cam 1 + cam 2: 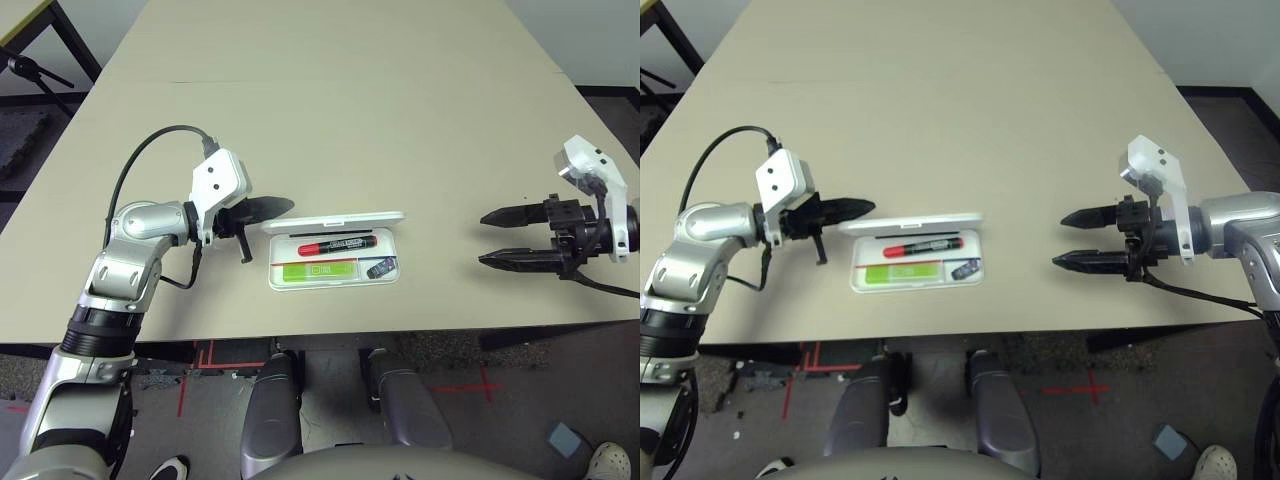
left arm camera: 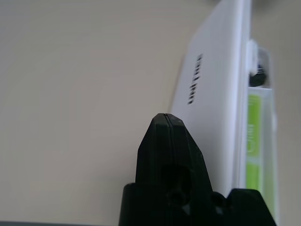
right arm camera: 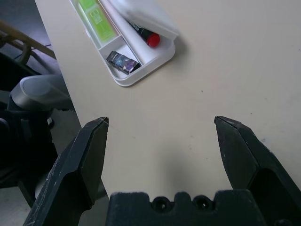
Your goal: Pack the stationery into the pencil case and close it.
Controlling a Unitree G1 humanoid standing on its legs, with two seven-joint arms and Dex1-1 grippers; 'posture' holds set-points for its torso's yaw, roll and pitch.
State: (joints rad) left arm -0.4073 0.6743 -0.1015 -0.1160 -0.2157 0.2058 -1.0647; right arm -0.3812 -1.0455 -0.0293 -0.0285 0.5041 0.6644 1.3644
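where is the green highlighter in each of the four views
left eye: lower left part of the open white case, below centre
right eye: green highlighter, left of centre, below mid-height
left wrist: right side, partly behind the raised lid
right wrist: upper left, in the case
shared landmark: the white case's raised lid, beside the highlighter

Location type: robotics lab or similar workspace, indicated by robot arms (image 1: 128, 265), bare tabletop (image 1: 330, 130) and red floor markings (image 1: 485, 385).
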